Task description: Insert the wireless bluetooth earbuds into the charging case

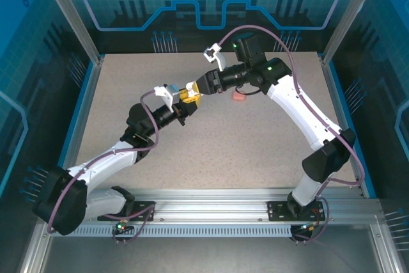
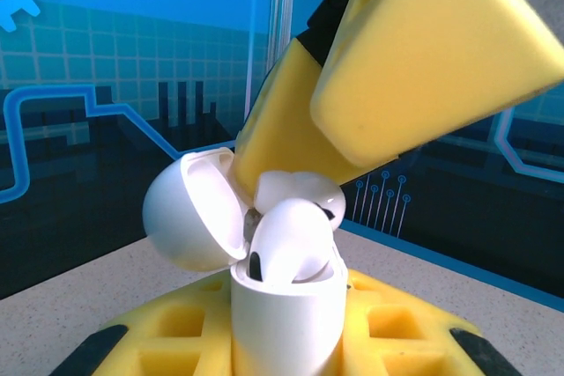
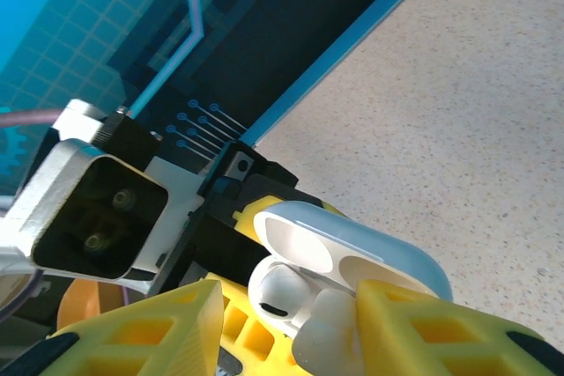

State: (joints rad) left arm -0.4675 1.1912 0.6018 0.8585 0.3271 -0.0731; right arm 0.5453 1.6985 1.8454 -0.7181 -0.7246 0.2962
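Observation:
My left gripper (image 1: pixel 186 100) is shut on the white charging case (image 2: pixel 286 314), which it holds upright above the table with the lid (image 2: pixel 189 217) swung open. One white earbud (image 2: pixel 295 248) sits in a case slot. A second white earbud (image 2: pixel 300 189) rests on the case's rim, touching one yellow finger (image 3: pixel 441 332) of my right gripper (image 1: pixel 195 87). That gripper reaches in from above with its jaws partly open; the other finger (image 3: pixel 150 332) stands well clear of the earbud (image 3: pixel 330 341).
A small salmon-pink object (image 1: pixel 238 96) lies on the speckled tabletop (image 1: pixel 255 139) just right of the grippers, under the right forearm; whether it is a case or an earbud is too small to tell. Blue walls enclose the table.

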